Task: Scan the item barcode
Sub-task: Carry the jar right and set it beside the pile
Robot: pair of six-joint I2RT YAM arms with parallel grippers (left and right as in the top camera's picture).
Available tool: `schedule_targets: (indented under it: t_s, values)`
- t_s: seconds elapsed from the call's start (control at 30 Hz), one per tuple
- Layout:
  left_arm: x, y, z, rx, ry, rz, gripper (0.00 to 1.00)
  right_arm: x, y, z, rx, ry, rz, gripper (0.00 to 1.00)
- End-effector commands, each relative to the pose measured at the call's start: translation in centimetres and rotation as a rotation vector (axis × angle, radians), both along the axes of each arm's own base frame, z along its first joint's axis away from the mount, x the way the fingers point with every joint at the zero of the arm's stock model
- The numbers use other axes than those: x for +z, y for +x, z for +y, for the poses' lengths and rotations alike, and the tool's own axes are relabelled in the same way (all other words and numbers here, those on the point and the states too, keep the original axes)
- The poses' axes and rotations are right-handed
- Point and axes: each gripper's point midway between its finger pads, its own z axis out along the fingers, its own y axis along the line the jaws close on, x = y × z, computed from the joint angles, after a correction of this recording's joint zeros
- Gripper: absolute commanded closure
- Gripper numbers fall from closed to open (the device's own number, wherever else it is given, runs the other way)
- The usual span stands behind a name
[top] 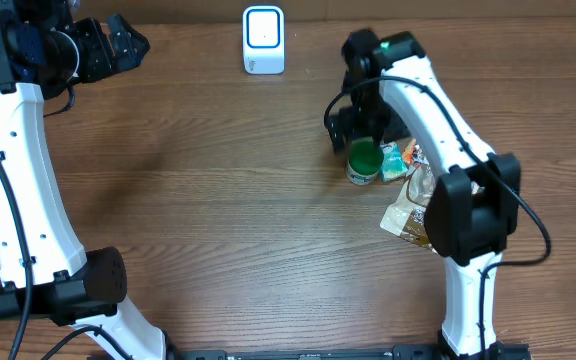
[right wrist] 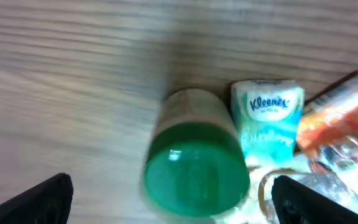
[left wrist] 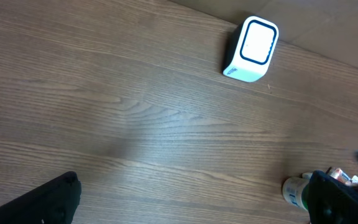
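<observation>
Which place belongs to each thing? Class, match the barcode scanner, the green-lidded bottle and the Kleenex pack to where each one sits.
Things:
1. barcode scanner
2. green-lidded bottle
3. Kleenex pack

Places:
A. under the open right gripper
B. near the far edge of the table, apart from the rest
C. beside the bottle, next to an orange packet

Pairs: 1-B, 2-A, 3-C

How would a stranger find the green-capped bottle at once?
On the wooden table, find the heap of items under the right gripper. The bottle sits at its left edge, beside a Kleenex pack; only it has a round green cap.
</observation>
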Motion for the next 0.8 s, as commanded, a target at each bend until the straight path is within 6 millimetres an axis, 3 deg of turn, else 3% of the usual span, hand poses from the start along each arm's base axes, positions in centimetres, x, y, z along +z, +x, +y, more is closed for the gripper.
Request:
schedule_targets:
  t_s: [0.0, 0.13, 0.3, 0.43, 0.53, 0.77]
  values:
    - [0.2, 0.0, -0.3, -0.003, 0.001, -0.005, 0.00, 13.4, -0.6, 1.8, 0.023, 0.219, -0.292, 0.00]
    - [0.2, 0.0, -0.3, -0.003, 0.001, -0.005, 0.00, 19.7, -3.8, 2.7, 0.063, 0.352, -0.408, 0.00]
    - [0.2, 0.0, -0.3, -0.003, 0.001, -0.005, 0.00, 25.4, -9.1, 1.1, 0.080, 0.393, -0.521, 0.00]
    - [0.2, 0.0, -0.3, -0.003, 0.001, -0.005, 0.00, 27.1, -11.1, 0.4, 0.084, 0.405, -0.561, 0.00]
    - [0.2, 0.0, -0.3, -0.003, 0.001, -0.005, 0.00, 27.1, -11.5, -0.1, 0.078, 0.386, -0.560, 0.00]
    - [0.2, 0.0, -0.3, -0.003, 0.001, -0.005, 0.00, 28.0, -9.4, -2.9, -0.152, 0.384, -0.613, 0.00]
